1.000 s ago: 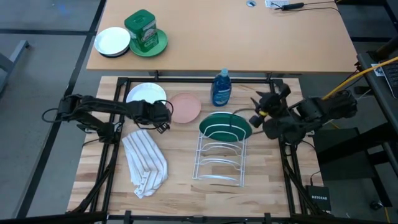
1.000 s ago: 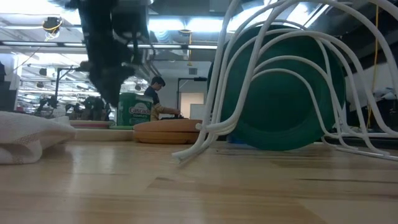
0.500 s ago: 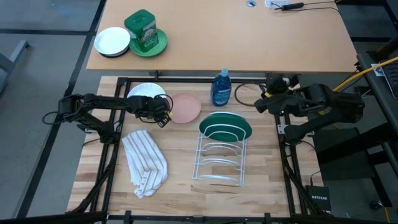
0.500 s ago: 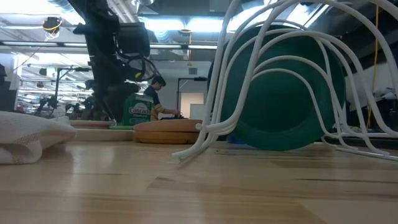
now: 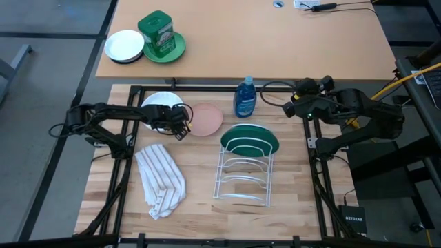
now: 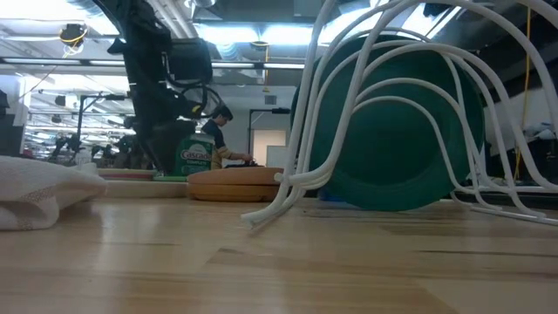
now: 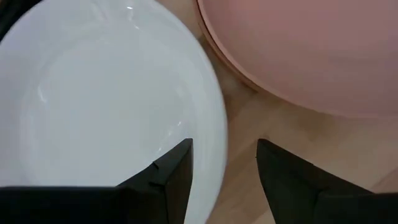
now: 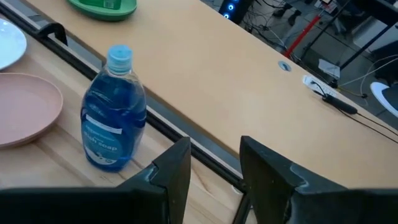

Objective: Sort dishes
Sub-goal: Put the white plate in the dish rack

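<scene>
The white plate [image 5: 158,105] and the salmon pink plate [image 5: 207,118] lie flat, side by side, at the table's far left. The dark green plate [image 5: 249,140] stands on edge in the far slot of the white wire rack [image 5: 241,176]. No brown plate is in view. My left gripper [image 5: 180,125] is open and low over the white plate's right rim [image 7: 219,140], with one finger over the plate and the other over the bare wood beside the pink plate [image 7: 298,50]. My right gripper [image 5: 289,109] is open and empty, up near the table's far right. My left gripper comes from above with its open fingers [image 7: 176,167] on either side of the white plate's right rim. I cannot tell whether either finger touches the plate, which lies flat on the table.
A blue soap bottle [image 5: 244,98] stands at the far edge between the pink plate and my right gripper. A striped white towel [image 5: 161,180] lies bunched near the left. On the desk beyond are a small dish [image 5: 124,46] and a green tin on a green plate [image 5: 160,36].
My left gripper has come down and moved slightly toward the far edge, onto the white plate's right rim, and is still open. My right arm has drawn back from beside the rack toward the far right corner, turning as it went. No plate has moved.
</scene>
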`<state>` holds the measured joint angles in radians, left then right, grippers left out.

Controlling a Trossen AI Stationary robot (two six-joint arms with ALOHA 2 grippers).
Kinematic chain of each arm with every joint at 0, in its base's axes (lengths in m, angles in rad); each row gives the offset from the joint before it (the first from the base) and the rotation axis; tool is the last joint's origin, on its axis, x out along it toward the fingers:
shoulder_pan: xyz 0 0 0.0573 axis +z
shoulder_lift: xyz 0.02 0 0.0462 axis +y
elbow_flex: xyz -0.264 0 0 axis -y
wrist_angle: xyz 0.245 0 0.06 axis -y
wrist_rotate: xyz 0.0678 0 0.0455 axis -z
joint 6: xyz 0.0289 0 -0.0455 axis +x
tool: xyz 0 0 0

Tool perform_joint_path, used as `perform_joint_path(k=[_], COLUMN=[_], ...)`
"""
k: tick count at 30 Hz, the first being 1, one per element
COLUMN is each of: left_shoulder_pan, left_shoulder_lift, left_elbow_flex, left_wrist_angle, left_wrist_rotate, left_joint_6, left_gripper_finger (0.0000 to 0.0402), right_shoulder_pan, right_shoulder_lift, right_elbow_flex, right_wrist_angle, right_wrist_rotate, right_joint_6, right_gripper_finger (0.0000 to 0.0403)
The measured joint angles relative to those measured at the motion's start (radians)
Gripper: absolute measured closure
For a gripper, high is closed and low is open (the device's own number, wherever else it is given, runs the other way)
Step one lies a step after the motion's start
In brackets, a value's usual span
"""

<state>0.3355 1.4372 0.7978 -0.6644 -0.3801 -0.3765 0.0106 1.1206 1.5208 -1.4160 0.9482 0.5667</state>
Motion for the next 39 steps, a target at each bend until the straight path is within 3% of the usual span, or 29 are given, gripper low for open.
perform_joint_path(k=[9,25,29,36,39], left_shoulder_pan=[0.001,0.011,0.003,0.005,0.006], left_shoulder_lift=[0.058,0.186,0.188,0.191,0.191], left_elbow_flex=[-0.008,-0.006,-0.006,-0.009,-0.009], left_wrist_angle=[0.003,0.053,0.057,0.044,0.046], left_wrist_rotate=[-0.023,-0.092,-0.103,-0.158,-0.186], left_joint_6=[0.01,0.071,0.097,0.119,0.119], left_gripper_finger=[0.0235,0.0239,0.0275,0.0381,0.0388], right_shoulder_pan=[0.001,0.002,0.002,0.002,0.002], right_shoulder_lift=[0.0,0.0,0.0,0.0,0.0], right_elbow_flex=[0.0,0.0,0.0,-0.001,-0.002], right_wrist_angle=[0.0,0.0,0.0,0.0,0.0], right_wrist_rotate=[-0.051,-0.053,-0.053,-0.052,-0.052], right_joint_6=[0.0,0.0,0.0,0.0,0.0], right_gripper_finger=[0.026,0.026,0.026,0.026,0.026])
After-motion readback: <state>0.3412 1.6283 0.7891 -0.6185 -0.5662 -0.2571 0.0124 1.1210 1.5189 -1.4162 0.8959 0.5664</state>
